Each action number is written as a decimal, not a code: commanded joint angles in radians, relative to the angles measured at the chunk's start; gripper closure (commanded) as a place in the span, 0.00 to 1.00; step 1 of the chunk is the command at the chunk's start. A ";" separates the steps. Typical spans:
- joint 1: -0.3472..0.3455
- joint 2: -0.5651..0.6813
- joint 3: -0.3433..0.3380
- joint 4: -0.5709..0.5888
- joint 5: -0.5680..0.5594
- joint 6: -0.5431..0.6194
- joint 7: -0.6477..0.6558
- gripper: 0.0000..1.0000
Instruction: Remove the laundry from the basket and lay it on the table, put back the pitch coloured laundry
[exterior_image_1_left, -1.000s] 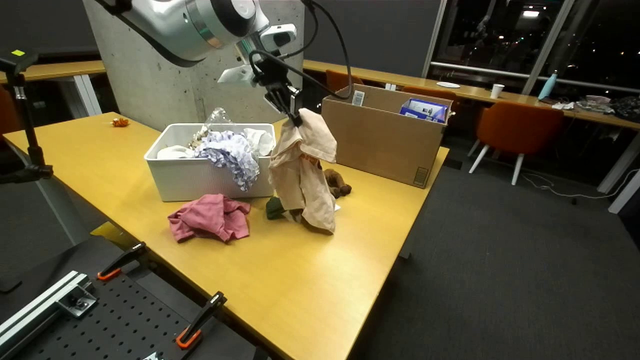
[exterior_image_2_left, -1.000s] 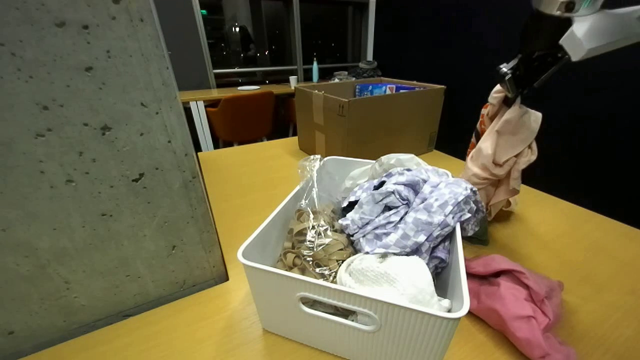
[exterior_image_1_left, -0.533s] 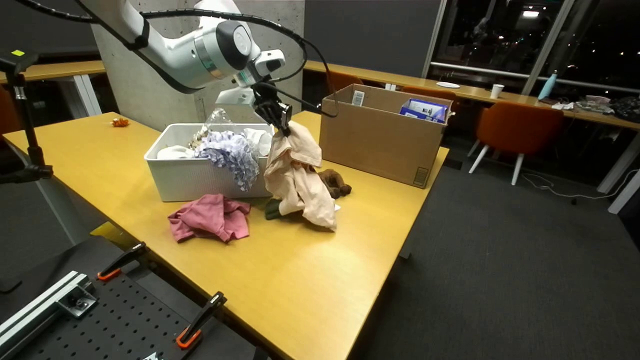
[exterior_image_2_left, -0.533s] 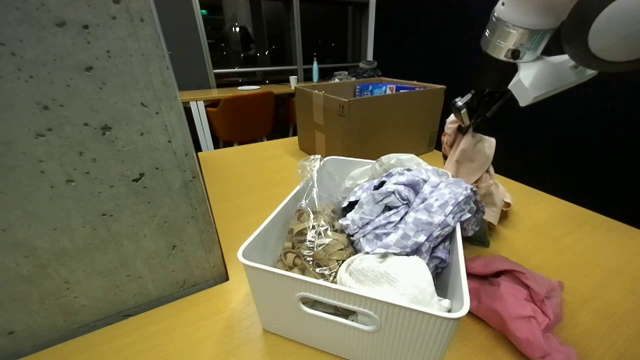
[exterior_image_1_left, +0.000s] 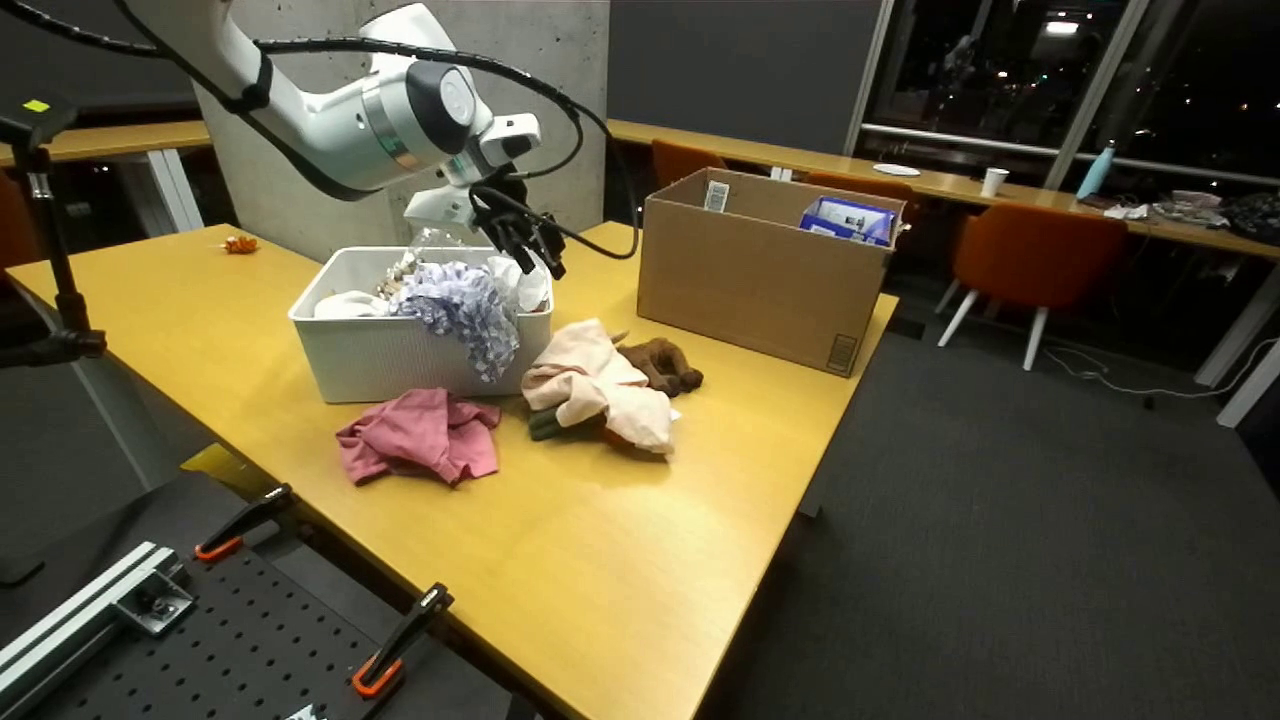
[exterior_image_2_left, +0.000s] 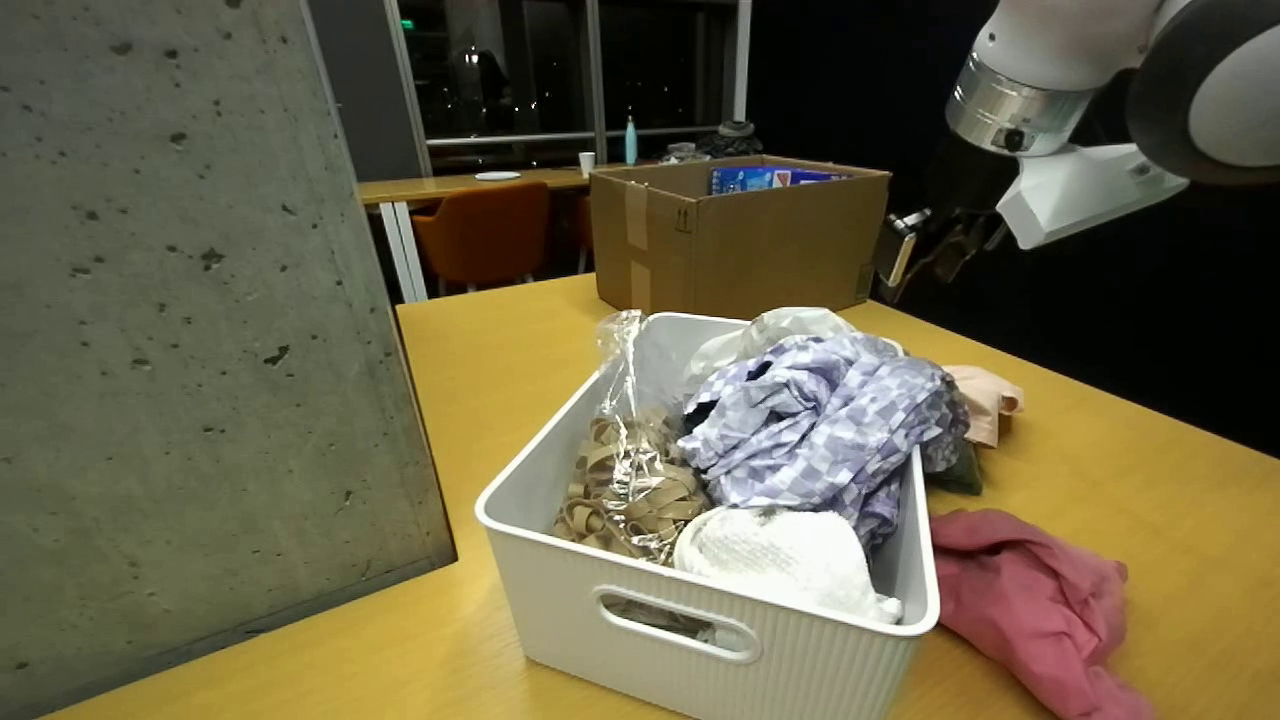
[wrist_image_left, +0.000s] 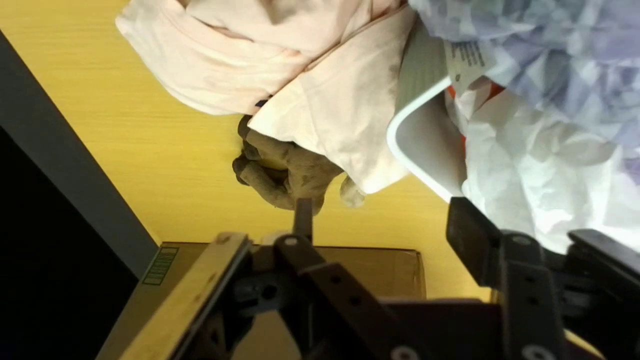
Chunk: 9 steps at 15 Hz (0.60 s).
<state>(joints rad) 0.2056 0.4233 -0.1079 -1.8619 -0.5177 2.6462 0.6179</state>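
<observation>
Seen apparently midway through emptying the white basket (exterior_image_1_left: 390, 362), left of center in an exterior view, with peach cloth (exterior_image_1_left: 600, 378) and rose cloth (exterior_image_1_left: 420, 437) lying mid-frame on the table (exterior_image_1_left: 600, 560). Likely calling next for a reach to the checkered cloth (exterior_image_1_left: 460, 303) draped over the rim, presumably leaving the put-back for later. Showing in the wrist view's lower half the pincer (wrist_image_left: 380, 217), spread wide, holding nothing. Not touching the basket.
</observation>
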 joint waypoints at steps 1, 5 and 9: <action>0.025 -0.109 -0.028 -0.156 -0.010 0.062 0.013 0.01; -0.019 -0.127 -0.051 -0.165 0.006 0.136 -0.038 0.00; -0.080 -0.129 -0.033 -0.126 0.125 0.100 -0.133 0.00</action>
<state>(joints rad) 0.1568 0.3098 -0.1541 -1.9968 -0.4740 2.7532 0.5599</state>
